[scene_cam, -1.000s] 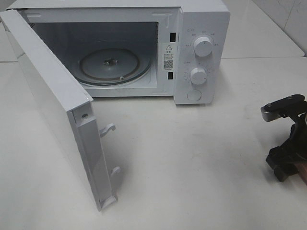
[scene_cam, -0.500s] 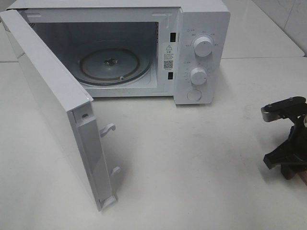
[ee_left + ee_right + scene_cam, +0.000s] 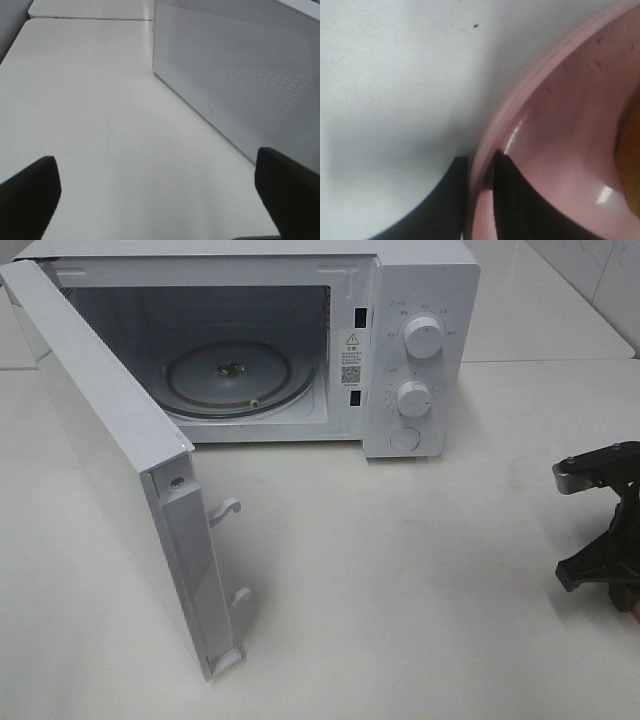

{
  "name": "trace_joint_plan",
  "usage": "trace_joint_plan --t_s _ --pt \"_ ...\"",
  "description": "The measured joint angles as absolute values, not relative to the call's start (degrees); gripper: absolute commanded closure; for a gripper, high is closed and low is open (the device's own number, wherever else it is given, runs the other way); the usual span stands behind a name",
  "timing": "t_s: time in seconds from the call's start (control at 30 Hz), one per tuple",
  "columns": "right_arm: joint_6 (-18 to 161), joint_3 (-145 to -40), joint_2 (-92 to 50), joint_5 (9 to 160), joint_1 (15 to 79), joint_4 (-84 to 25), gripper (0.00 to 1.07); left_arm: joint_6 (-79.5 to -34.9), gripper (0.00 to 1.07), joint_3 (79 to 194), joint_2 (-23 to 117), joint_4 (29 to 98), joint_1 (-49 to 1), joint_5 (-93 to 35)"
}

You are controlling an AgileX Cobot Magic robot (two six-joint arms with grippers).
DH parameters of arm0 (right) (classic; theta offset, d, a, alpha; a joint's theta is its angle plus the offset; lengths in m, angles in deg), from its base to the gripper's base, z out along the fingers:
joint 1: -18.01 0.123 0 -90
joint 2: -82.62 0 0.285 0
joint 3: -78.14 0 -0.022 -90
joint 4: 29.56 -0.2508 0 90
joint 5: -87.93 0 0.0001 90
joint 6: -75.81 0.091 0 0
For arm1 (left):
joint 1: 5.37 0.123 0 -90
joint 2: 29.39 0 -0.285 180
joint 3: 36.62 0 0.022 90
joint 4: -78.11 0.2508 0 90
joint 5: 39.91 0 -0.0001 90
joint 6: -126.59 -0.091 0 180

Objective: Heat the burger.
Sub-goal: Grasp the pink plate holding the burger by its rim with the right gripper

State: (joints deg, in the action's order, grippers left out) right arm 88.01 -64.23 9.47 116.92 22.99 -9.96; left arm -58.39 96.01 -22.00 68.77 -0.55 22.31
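The right wrist view shows my right gripper (image 3: 479, 165) with its two black fingers closed on the rim of a round pink plate (image 3: 555, 125), one finger outside the rim and one inside. A golden-orange sliver of the burger (image 3: 633, 150) shows on the plate at the frame's edge; the rest of it is out of view. In the exterior view my right gripper (image 3: 603, 570) is low over the table at the far right edge. My left gripper (image 3: 155, 160) is open and empty over bare table, beside the microwave door.
The white microwave (image 3: 420, 350) stands at the back with its door (image 3: 120, 470) swung wide open toward the front left. The glass turntable (image 3: 235, 375) inside is bare. The door's perforated outer face (image 3: 240, 75) shows at the right of the left wrist view.
My right gripper has shifted a little to the right, toward the frame's edge, and turned. The microwave and its door have not moved.
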Motion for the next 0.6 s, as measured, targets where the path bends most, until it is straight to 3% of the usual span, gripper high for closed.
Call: trace_joint_plan --t_s 0.2,0.6 --pt "92.71 -64.06 6.09 120.41 24.54 -7.04 1.07 -58.39 0.09 96.01 -22.0 68.77 -0.55 22.31" --pt "104.63 -63.66 2.02 128.61 33.47 1.56 1.07 -58.39 0.09 96.01 -22.0 68.77 -0.55 22.31"
